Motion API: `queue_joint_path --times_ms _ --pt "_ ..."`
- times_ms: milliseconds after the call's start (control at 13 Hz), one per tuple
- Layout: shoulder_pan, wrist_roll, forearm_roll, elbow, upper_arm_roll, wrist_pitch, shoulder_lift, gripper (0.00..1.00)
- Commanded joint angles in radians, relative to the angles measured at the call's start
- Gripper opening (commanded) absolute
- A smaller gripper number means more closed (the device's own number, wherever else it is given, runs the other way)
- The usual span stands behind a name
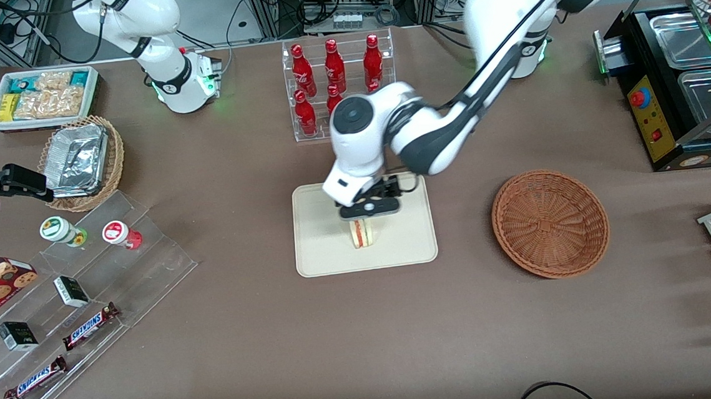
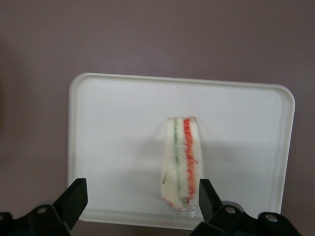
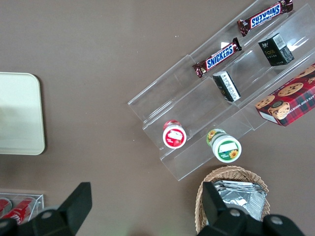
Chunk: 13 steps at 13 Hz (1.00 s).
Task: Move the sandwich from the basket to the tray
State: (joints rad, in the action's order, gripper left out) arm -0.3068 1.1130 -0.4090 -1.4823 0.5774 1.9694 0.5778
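Release step: gripper (image 2: pixel 138 196), fingers apart, hangs above the sandwich (image 2: pixel 181 164) standing on the tray (image 2: pixel 98 123); the next move should be a straight upward retreat.

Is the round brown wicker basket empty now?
Yes, empty: the basket shows only bare weave. The sandwich stands on the tray, under the open gripper.

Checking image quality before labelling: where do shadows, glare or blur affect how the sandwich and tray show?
Front view: the gripper and arm shade the tray around the sandwich. Left wrist view: soft overall, the tray washed out pale, a faint shadow beside the sandwich, open fingers dark.
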Motion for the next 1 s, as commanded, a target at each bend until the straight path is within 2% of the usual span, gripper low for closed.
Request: queue_joint_path --times_ms 0,231,615,692,923 --pt "0.076 -0.034 0.091 -0.036 0.004 -0.098 -0.146 1.00" --pt "0.176 -0.180 0.203 -0.026 0.004 -0.220 -0.258 1.00" --pt "0.362 -0.425 0.277 -0.019 0.002 -0.391 -0.387 1.00" --pt "0.373 -0.485 0.289 -0.019 -0.007 -0.429 -0.415 1.00" --pt "0.357 -0.638 0.315 -0.027 -0.141 -0.491 -0.466 1.00"
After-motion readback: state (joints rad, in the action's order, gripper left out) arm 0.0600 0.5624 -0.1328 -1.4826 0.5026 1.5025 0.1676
